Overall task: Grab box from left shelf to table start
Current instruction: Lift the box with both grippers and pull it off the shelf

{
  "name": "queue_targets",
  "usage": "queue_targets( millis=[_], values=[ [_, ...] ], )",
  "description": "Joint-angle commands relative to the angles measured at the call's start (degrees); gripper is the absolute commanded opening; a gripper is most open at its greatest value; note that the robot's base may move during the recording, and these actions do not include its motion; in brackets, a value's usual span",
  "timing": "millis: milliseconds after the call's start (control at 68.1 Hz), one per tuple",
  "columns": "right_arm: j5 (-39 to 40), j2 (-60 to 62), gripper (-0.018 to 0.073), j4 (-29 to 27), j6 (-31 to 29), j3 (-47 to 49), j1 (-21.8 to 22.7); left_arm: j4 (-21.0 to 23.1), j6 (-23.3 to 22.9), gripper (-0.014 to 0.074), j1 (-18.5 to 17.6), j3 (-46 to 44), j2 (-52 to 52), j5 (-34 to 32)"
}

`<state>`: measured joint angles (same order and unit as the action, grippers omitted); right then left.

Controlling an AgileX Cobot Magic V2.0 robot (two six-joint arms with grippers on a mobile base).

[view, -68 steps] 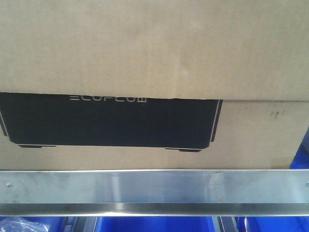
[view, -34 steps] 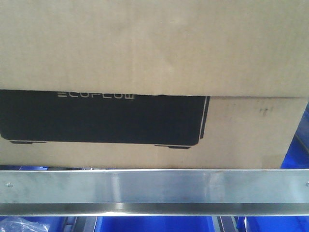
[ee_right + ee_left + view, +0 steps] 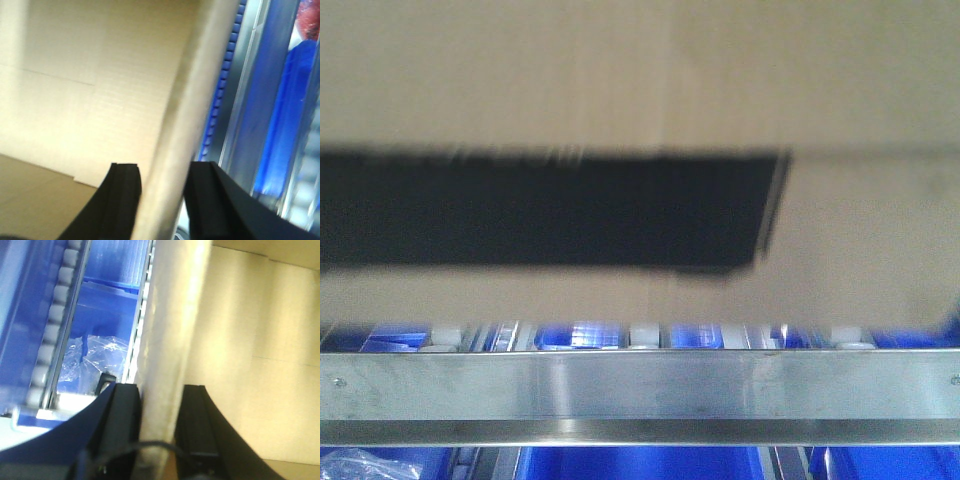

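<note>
Hanging with its long axis left to right, the box (image 3: 640,90) sits just above the shelf (image 3: 640,385) and its rollers (image 3: 645,335); the left gripper (image 3: 160,392) clenches its left wall, the right gripper (image 3: 163,170) its right wall; the carton lies squarely between both arms, neither nearer.

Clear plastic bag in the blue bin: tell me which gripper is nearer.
Left. The left gripper clamps the box wall near the plastic bag; the right gripper clamps the box's opposite wall, no bag in its view.
</note>
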<state>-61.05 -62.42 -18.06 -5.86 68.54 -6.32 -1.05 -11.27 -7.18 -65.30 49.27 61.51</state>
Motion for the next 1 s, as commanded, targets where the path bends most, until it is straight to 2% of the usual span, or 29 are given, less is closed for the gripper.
queue_targets(
  millis=[0,250,558,705,984],
  values=[
    [9.16,5.68,0.006,1.84,-1.42,-3.33,0.64,5.07,6.27,-0.0096,-0.35,2.05,-6.63,-5.07],
    [11.76,20.75,0.006,-1.84,-1.42,-14.72,0.64,6.39,6.27,-0.0096,-0.35,10.63,-19.81,-5.42],
    [12.7,37.74,0.006,-11.29,-1.42,-15.19,0.64,9.26,6.37,-0.0096,-0.35,10.9,-35.45,-6.52],
    [12.75,42.38,0.006,-11.95,-1.42,-15.19,0.64,11.78,6.37,-0.0097,-0.35,10.9,-41.52,-9.59],
    [12.46,44.15,0.006,-11.95,-1.42,-15.19,0.64,11.78,6.37,-0.0098,-0.35,10.9,-44.38,-11.18]
  ],
)
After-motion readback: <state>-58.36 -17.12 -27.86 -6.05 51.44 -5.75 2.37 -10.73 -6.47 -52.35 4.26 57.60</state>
